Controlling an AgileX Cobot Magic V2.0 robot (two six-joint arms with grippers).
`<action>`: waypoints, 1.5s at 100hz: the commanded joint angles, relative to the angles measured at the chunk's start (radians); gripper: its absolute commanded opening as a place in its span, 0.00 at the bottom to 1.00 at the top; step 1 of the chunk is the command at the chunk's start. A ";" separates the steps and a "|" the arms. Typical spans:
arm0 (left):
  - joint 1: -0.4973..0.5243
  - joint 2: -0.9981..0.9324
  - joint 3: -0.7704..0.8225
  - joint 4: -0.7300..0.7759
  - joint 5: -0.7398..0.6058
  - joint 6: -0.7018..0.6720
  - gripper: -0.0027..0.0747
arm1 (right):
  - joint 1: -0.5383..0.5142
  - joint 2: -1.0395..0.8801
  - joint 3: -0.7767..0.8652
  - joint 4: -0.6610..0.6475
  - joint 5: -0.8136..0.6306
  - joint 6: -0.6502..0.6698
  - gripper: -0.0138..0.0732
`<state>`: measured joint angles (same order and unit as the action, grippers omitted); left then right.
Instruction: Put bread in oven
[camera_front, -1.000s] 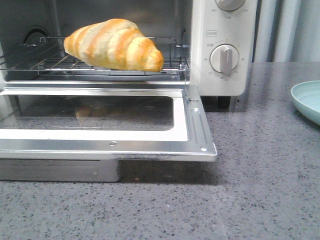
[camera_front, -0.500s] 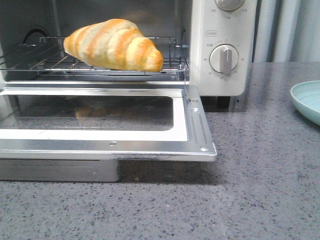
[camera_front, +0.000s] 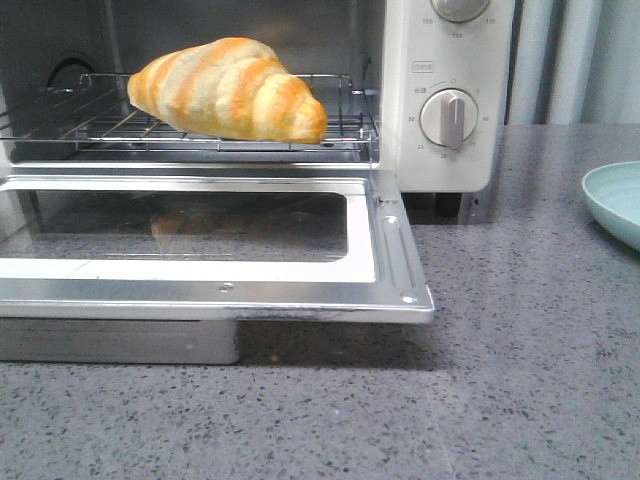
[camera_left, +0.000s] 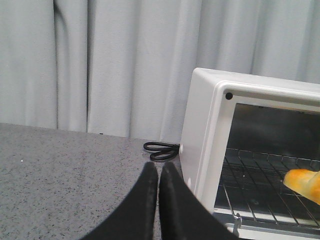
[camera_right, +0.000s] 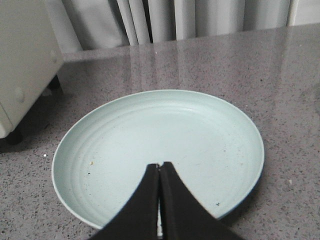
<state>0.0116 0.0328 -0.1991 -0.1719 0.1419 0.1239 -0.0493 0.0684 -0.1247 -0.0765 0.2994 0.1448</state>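
So the counter (camera_front: 520, 400) is a dark grey speckled stone-look top, kind of glossy, you can see reflections on it in the right wrist view. Behind everything hangs a pale grey curtain (camera_left: 100, 65) in long folds, running the whole width of the back. A black cord (camera_left: 161, 150) lies looped on the counter by the curtain, just beside the oven's side wall.

The oven (camera_front: 450, 60) is cream-white with beige knobs, and its door (camera_front: 200, 250) is dropped fully open, lying flat out toward the camera, glass window facing up. The bread (camera_front: 228, 90) sits on the rack (camera_front: 100, 125) inside, toward the right part of it, tapered end pointing at the knob side. There's a faint reflection of it in the door glass.

Off to the right there's a light blue plate (camera_front: 615, 200) on the counter, well apart from the oven, nothing on it.

Left gripper (camera_left: 158, 172): fingers pressed together, no gap, holding nothing. It hangs over bare counter just beside the oven's outer corner, not touching it as far as I can see.

Right gripper (camera_right: 158, 172): same deal, fingers closed tight against each other, empty. It's above the plate's near part; can't tell if the tips actually touch it.
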 joint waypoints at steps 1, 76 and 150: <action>0.003 0.015 -0.028 -0.009 -0.081 -0.004 0.01 | -0.006 -0.048 -0.002 -0.005 -0.066 -0.014 0.08; 0.003 0.015 -0.028 -0.009 -0.080 -0.004 0.01 | -0.006 -0.097 0.147 -0.013 0.018 -0.016 0.08; 0.003 0.015 -0.028 -0.009 -0.080 -0.004 0.01 | -0.006 -0.097 0.147 -0.105 0.011 -0.016 0.08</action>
<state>0.0116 0.0328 -0.1991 -0.1719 0.1416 0.1239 -0.0493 -0.0083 0.0099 -0.1567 0.3387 0.1360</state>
